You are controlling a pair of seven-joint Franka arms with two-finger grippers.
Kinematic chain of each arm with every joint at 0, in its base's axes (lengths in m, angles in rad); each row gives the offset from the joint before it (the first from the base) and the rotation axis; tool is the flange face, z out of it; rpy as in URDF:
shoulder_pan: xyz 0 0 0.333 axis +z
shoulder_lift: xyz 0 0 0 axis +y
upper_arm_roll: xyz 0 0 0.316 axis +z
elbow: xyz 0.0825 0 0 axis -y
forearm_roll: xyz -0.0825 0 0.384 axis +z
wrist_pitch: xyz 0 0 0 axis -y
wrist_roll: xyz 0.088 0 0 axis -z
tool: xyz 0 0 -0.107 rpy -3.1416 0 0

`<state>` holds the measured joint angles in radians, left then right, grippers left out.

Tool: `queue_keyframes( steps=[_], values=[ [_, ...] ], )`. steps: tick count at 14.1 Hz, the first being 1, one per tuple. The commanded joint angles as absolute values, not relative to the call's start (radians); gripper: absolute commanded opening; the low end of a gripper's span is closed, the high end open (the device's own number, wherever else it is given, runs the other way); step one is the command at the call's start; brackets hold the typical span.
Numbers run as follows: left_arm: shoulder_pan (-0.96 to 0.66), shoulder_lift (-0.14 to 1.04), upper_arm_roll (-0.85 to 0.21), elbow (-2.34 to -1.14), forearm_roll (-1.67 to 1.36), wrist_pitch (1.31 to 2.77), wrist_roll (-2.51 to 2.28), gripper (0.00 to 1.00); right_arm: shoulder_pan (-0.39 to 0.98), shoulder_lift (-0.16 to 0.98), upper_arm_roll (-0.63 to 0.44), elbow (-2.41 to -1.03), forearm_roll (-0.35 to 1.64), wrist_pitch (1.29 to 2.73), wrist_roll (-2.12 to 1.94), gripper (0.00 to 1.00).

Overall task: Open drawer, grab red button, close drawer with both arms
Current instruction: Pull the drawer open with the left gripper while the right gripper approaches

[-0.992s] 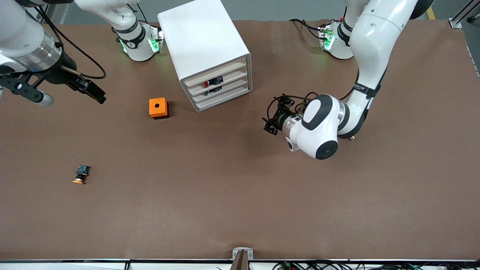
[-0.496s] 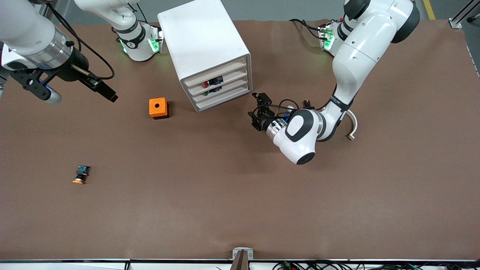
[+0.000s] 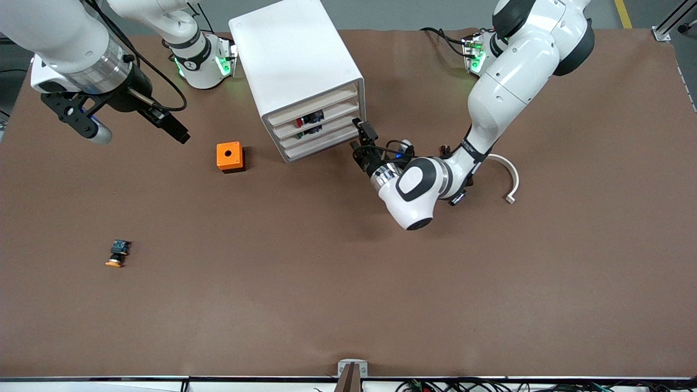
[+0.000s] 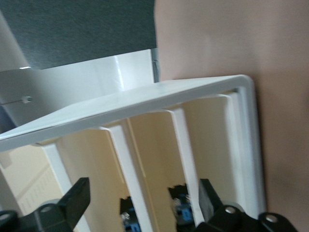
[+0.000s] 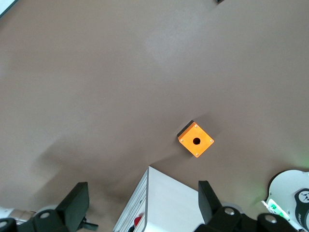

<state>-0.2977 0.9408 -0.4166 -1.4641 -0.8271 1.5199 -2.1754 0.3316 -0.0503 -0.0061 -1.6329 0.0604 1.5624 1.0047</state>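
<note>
The white four-drawer cabinet (image 3: 297, 60) stands near the robots' bases. Its drawer (image 3: 321, 116), second from top, sits flush with the other three. The red-capped button (image 3: 300, 122) lies inside it. My left gripper (image 3: 359, 139) is open, close in front of the cabinet's face at the corner toward the left arm's end, touching nothing. In the left wrist view the open gripper (image 4: 142, 203) faces the beige drawer fronts (image 4: 154, 154). My right gripper (image 3: 177, 130) is open and empty above the table beside the orange box. Its wrist view shows the red cap (image 5: 138, 221).
An orange box with a hole (image 3: 229, 156) sits beside the cabinet toward the right arm's end and shows in the right wrist view (image 5: 196, 140). An orange-capped button (image 3: 116, 255) lies nearer the front camera. A white curved piece (image 3: 511, 177) lies by the left arm.
My left gripper has swung in from the open table to the cabinet's front corner. My right gripper has moved toward the orange box and cabinet. The drawer has not moved.
</note>
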Motion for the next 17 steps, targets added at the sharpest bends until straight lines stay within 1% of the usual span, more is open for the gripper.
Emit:
queue_keyframes(
  steps=[1, 3, 4, 8, 9, 11, 12, 15, 17],
  values=[
    [-0.311, 0.959, -0.422, -1.442, -0.85, 1.488, -2.201, 0.8, 0.367, -0.054, -0.015, -1.632, 0.078, 1.565, 1.07, 1.0],
    [-0.331, 0.962, -0.422, -1.445, -0.851, 1.482, -2.201, 0.67, 0.39, -0.052, -0.015, -1.634, 0.078, 1.565, 1.109, 1.0],
    [-0.342, 0.962, -0.422, -1.445, -0.851, 1.467, -2.201, 0.64, 0.399, -0.052, -0.015, -1.637, 0.078, 1.565, 1.121, 1.0],
    [-0.382, 0.969, -0.422, -1.456, -0.853, 1.465, -2.203, 0.64, 0.426, -0.052, -0.015, -1.638, 0.077, 1.569, 1.169, 1.0],
    [-0.39, 0.971, -0.422, -1.46, -0.853, 1.465, -2.204, 0.59, 0.437, -0.051, -0.015, -1.638, 0.077, 1.569, 1.181, 1.0],
    [-0.409, 0.971, -0.422, -1.459, -0.853, 1.463, -2.241, 0.43, 0.448, -0.049, -0.015, -1.638, 0.078, 1.572, 1.198, 1.0],
    [-0.41, 0.973, -0.422, -1.459, -0.853, 1.463, -2.244, 0.37, 0.457, -0.048, -0.015, -1.64, 0.078, 1.577, 1.213, 1.0],
    [-0.41, 0.973, -0.422, -1.459, -0.853, 1.463, -2.244, 0.23, 0.468, -0.043, -0.015, -1.641, 0.078, 1.58, 1.239, 1.0],
    [-0.407, 0.971, -0.422, -1.459, -0.853, 1.463, -2.243, 0.21, 0.472, -0.043, -0.015, -1.651, 0.078, 1.592, 1.265, 1.0]
  ],
)
